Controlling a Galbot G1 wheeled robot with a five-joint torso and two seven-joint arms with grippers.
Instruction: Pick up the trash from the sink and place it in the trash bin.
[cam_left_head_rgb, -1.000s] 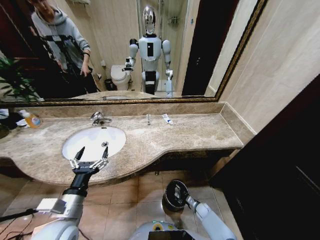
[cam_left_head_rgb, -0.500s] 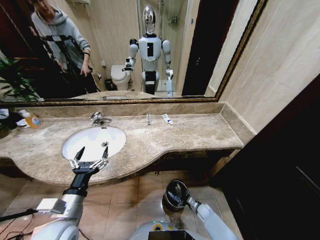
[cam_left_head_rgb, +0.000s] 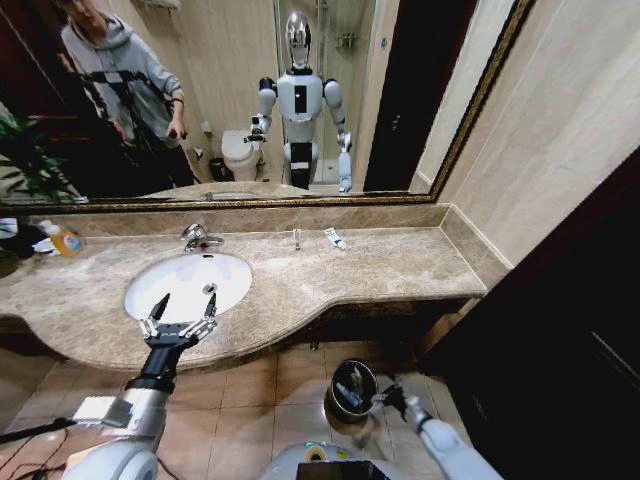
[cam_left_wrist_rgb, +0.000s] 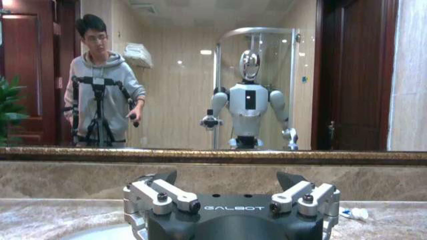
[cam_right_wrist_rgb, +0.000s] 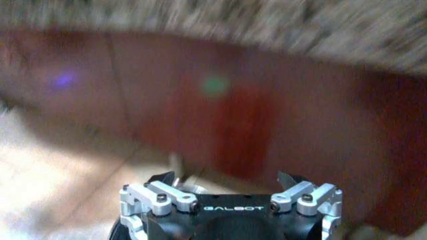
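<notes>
The remaining trash, a white-blue sachet (cam_left_head_rgb: 334, 238) and a clear vial (cam_left_head_rgb: 296, 238), is located on the marble surround beside the sink (cam_left_head_rgb: 150, 285), ahead of the left gripper (cam_left_head_rgb: 180, 312) and toward its right. That gripper's fingers are spread wide and empty, and it is the nearer one. The right gripper (cam_left_head_rgb: 392, 400) is positioned low beside the trash bin (cam_left_head_rgb: 352, 388); its fingers are spread open.

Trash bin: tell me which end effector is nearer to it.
Right. The right end effector hangs beside the trash bin on the floor; the left end effector is open up over the sink.
</notes>
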